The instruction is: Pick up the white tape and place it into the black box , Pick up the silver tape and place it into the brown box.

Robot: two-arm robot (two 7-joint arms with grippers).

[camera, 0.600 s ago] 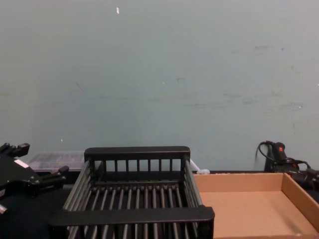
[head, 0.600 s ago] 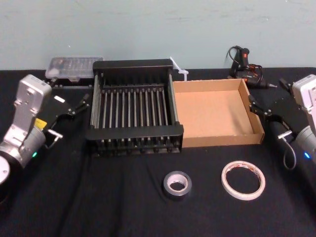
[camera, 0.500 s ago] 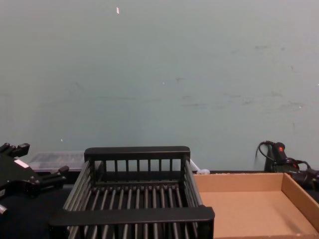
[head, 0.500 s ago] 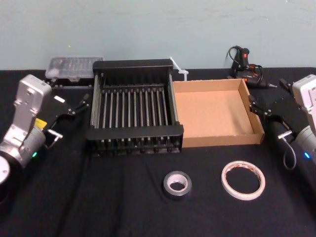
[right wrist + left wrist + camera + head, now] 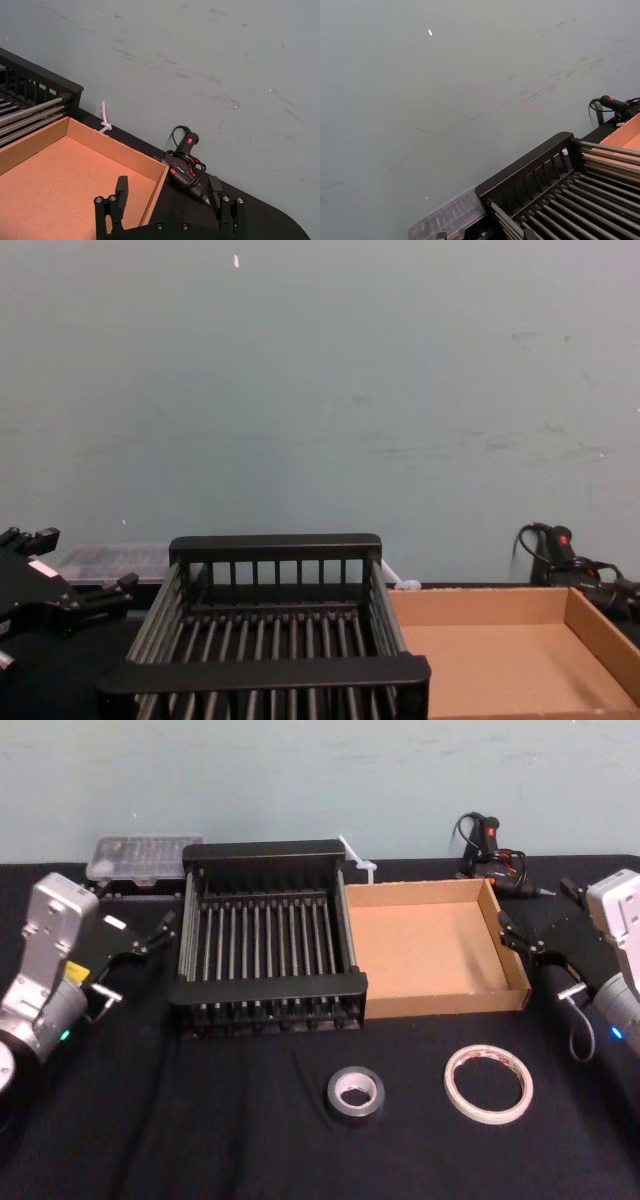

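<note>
Tape rolls sit on the black tabletop nearest the robot: the silver tape in front of the black box, the white tape to its right, in front of the brown box. Both boxes stand side by side, touching. The left end effector hangs just left of the black box; its fingers are spread wide and empty. The right end effector hovers spread wide and empty by the brown box's right wall.

My arms: silver-grey casings, status lights green on the left, blue on the right | left gripper black, white label | right gripper black, screw-studded fingers
</note>
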